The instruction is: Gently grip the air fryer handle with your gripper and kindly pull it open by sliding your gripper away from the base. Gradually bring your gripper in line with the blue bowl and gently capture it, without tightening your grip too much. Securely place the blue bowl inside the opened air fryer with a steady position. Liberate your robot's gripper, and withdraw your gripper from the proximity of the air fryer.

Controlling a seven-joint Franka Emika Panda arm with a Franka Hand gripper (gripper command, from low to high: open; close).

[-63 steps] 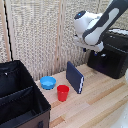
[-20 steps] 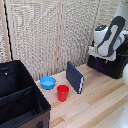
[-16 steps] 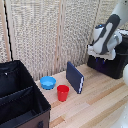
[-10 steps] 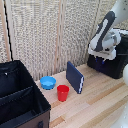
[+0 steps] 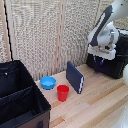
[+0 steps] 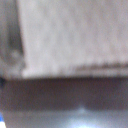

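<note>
We hold our gripper (image 5: 101, 58) at the air fryer (image 5: 111, 62) in the frame's right, lined up on its front for the handle; finger state we cannot tell. The blue bowl (image 5: 48, 82) waits lower-left of center, beside the red cup (image 5: 62, 92).

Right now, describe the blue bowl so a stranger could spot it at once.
Find the big black bin at the exterior view's left. Beside its far corner, on the wooden table, sits the blue bowl. It is round, shallow and bright blue, unlike the taller red cup and the dark-blue book nearby.
</note>
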